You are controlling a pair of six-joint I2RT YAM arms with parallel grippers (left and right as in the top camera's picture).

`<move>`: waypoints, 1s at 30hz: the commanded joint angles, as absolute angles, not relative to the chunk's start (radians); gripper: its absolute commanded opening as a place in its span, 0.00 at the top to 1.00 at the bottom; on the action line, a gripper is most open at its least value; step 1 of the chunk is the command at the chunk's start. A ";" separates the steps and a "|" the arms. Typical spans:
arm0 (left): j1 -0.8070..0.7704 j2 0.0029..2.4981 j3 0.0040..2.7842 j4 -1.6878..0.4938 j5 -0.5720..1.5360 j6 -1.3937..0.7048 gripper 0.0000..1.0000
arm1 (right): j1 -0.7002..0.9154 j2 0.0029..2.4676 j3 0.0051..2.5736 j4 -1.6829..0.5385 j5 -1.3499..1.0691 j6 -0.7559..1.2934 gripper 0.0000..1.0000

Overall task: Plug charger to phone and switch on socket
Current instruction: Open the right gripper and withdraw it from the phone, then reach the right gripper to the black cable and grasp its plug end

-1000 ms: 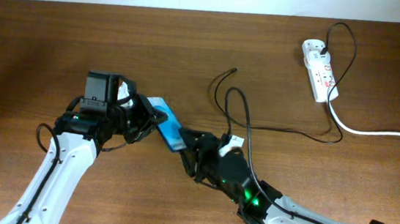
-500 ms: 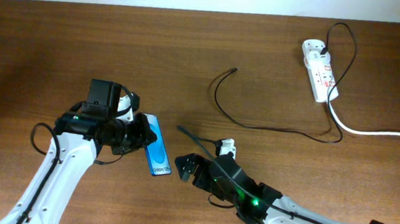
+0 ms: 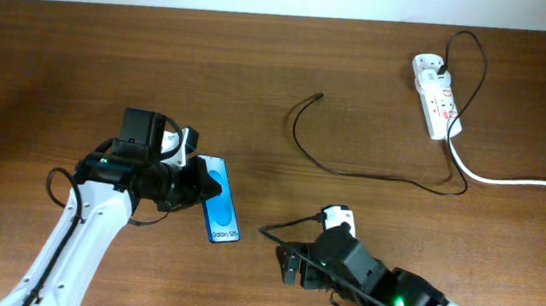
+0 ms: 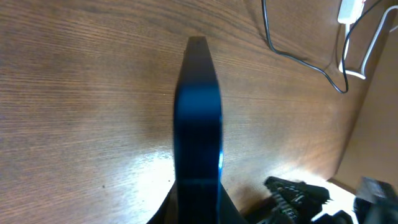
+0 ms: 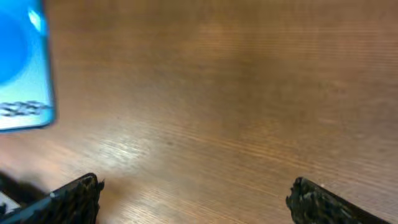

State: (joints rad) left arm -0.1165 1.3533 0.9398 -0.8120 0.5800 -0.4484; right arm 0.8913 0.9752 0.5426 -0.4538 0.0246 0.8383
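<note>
The phone (image 3: 220,214) shows its blue screen left of the table's middle, with my left gripper (image 3: 196,192) shut on its back half. In the left wrist view the phone (image 4: 198,118) runs edge-on away from the left gripper (image 4: 198,210). My right gripper (image 3: 288,265) stands open and holds nothing, to the right of the phone and nearer the front. The right wrist view has the phone (image 5: 22,68) at top left, well beyond the right gripper (image 5: 196,200). The charger (image 3: 299,141), a thin black cable, lies loose behind with its tip (image 3: 320,96) free. It runs to the white socket (image 3: 437,97) at the back right.
A thick white cord (image 3: 521,181) leaves the socket toward the right edge. A thin black lead (image 3: 286,225) arcs from my right wrist. The charger cable (image 4: 292,53) and socket (image 4: 350,9) show in the left wrist view's top right corner.
My right gripper opened wide and drew back from the phone toward the front right. My left gripper swung the phone nearer the front edge. The charger tip stayed put.
</note>
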 commanded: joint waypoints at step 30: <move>-0.115 1.356 0.947 -0.818 0.614 -0.431 1.00 | 0.896 0.824 0.985 -1.071 0.268 0.819 0.02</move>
